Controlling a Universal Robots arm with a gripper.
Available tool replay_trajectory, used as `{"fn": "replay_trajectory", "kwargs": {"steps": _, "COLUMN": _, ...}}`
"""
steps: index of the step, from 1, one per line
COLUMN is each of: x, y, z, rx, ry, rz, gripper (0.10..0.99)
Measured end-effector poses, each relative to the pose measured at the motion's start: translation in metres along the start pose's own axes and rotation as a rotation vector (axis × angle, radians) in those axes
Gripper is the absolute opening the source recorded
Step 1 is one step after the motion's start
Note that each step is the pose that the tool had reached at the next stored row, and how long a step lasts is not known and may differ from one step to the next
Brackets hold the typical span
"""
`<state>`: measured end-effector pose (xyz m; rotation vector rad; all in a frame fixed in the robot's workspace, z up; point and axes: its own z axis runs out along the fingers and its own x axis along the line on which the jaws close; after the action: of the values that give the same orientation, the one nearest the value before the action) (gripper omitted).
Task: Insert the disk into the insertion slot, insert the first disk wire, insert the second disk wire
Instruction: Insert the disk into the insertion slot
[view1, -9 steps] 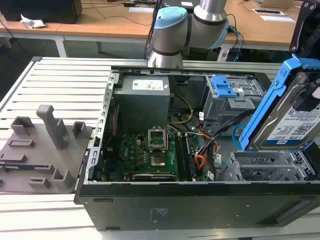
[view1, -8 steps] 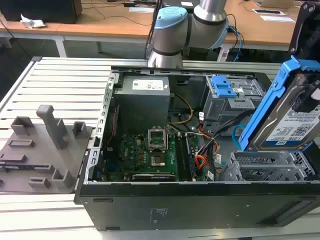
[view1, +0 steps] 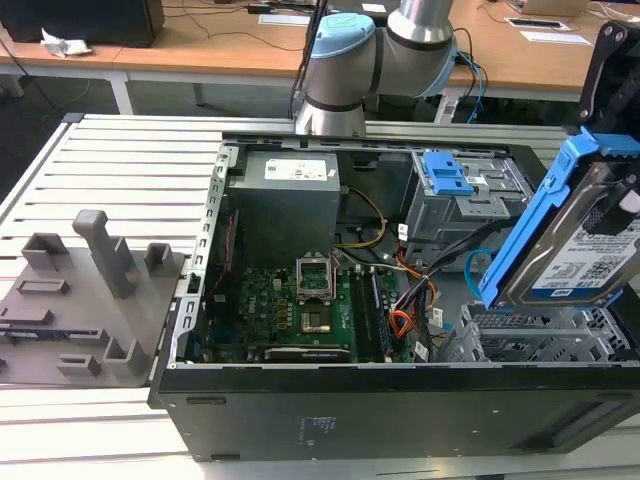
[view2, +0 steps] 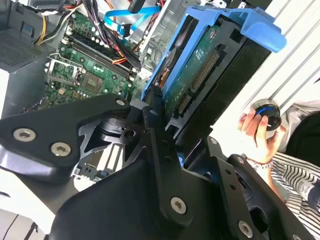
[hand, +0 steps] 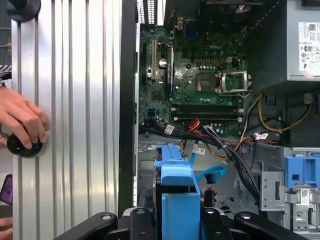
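1. One relation matters here: the disk (view1: 572, 240) hangs directly above the insertion slot (view1: 535, 335), at the exterior view's right end of the open computer case (view1: 350, 400).
2. The end effector (hand: 176, 222) is clenched on the disk's blue carrier, one black finger (view2: 155, 107) pressed against its side.
3. The disk's long axis is tilted. It rises steeply toward the exterior view's right, so the lower end sits nearest the cage. I cannot tell whether the two touch.
4. I judge the disk not yet seated, since most of its body stands clear above the bay.
5. Both cables lie loose inside the case beside the slot: the second disk wire (view1: 470, 262) loops just beside the disk's lower end, and the first disk wire (view1: 402, 322) lies a little farther toward the board.
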<state>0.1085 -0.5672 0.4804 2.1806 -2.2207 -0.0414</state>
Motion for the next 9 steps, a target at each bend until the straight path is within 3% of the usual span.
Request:
{"fn": "replay_trajectory", "kwargs": {"steps": 6, "x": -0.0002, "y": -0.0053, "z": 0.0103, "rx": 0.000, "ry": -0.0002, "rz": 0.000, "gripper": 0.361}}
{"fn": "replay_trajectory", "kwargs": {"steps": 7, "x": -0.0016, "y": -0.0098, "z": 0.0127, "rx": 0.000, "ry": -0.0002, "rz": 0.000, "gripper": 0.361}}
{"fn": "replay_trajectory", "kwargs": {"steps": 9, "x": -0.0044, "y": -0.0119, "z": 0.0143, "rx": 0.000, "ry": 0.0000, "rz": 0.000, "gripper": 0.361}}
